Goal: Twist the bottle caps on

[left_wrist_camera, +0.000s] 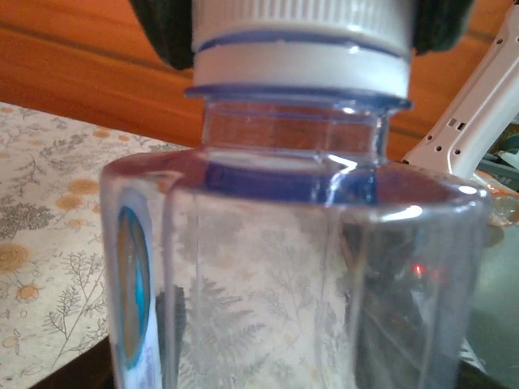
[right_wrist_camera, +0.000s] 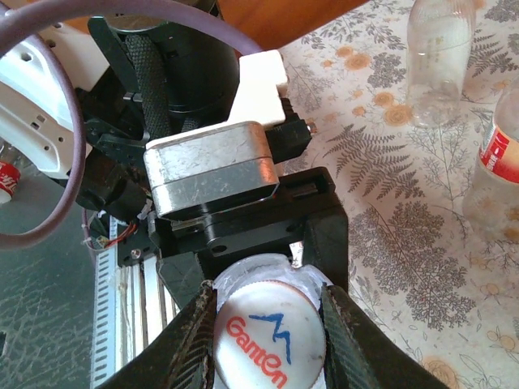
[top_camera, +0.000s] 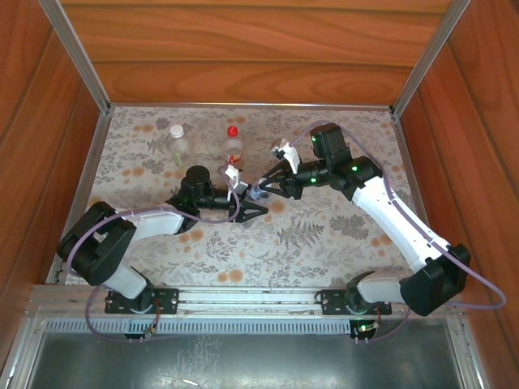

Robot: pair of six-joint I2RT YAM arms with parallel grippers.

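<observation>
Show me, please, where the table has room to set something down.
Free: near cloth along the base rail; the far right corner. Crowded: centre, where left gripper and right gripper meet at the tinted bottle; far side, plain bottle and red-labelled bottle.
</observation>
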